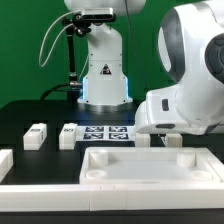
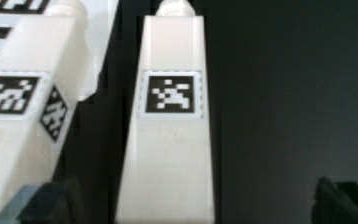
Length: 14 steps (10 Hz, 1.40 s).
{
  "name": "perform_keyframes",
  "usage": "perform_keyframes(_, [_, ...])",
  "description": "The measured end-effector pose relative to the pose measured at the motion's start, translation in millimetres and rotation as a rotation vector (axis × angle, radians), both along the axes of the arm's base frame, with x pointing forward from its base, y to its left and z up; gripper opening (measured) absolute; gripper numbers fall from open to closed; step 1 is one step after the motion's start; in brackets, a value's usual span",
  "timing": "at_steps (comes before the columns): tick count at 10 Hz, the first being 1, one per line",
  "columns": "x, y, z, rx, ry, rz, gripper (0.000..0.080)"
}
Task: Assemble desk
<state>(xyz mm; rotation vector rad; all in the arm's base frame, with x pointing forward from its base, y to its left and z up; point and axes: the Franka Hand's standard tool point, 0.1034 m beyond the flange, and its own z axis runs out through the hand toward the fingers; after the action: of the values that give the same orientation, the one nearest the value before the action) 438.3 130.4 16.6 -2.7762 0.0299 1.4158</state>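
- Here we see the gripper point(image 2: 190, 203) with its fingers point(image 2: 354, 200) wide apart.
- A white leg post point(image 2: 171, 120) lies between them and touches neither.
- The desk slab point(image 1: 150, 165) lies in the exterior view's foreground.

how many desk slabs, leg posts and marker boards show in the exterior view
desk slab: 1
leg posts: 4, one half hidden under the arm
marker board: 1
total: 6
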Motion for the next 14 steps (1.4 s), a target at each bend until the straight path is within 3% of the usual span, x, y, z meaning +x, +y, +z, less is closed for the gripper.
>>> perform_keyframes(2, [-3.1, -0.7, -1.7, -0.001, 0.005, -0.001, 0.0625])
perform_keyframes(4, [-3.3, -0.7, -1.9, -0.001, 0.005, -0.001, 0.0357])
perform_keyframes(5, [-3.3, -0.6, -1.8, -0.001, 0.005, -0.001, 0.0357])
perform_keyframes(6, [-3.3, -0.6, -1.8, -0.001, 0.006, -0.002, 0.0285])
perform_keyframes(11, [-2.0, -0.9, 2.7, 0.006, 0.012, 0.004, 0.0285])
perform_keyframes(12, [16.4, -2.3, 34.2, 0.034, 0.008, 0.024, 0.0285])
perform_keyframes(14, [44.9, -14.3, 84.3, 0.062, -0.020, 0.017, 0.0285])
